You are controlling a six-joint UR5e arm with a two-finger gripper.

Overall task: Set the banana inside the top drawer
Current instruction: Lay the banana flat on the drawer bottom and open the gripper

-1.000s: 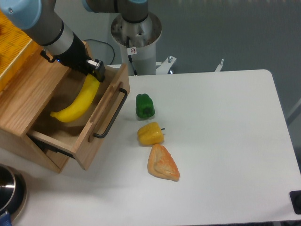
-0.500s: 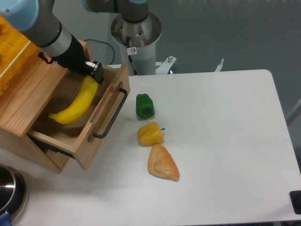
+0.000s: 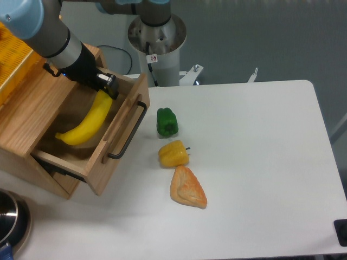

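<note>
- A yellow mesh basket [image 3: 13, 51] sits on top of the wooden cabinet [image 3: 27, 116] at far left.
- The top drawer [image 3: 108, 138] stands pulled open, its black bar handle facing the worktop [image 3: 260, 162].
- The banana [image 3: 87, 122] lies inside the drawer, its upper end pinched by the gripper [image 3: 105, 85].
- A green pepper [image 3: 167, 122], a yellow pepper [image 3: 173, 154] and a tan pastry [image 3: 187, 188] form a row on the worktop.
- A small red-ringed sticker on the robot base [image 3: 157, 40] is too small to read.

Single fixed view: high, looking steeply down from the near side of the desk [image 3: 260, 162], moderately close; robot base [image 3: 157, 38] far.
</note>
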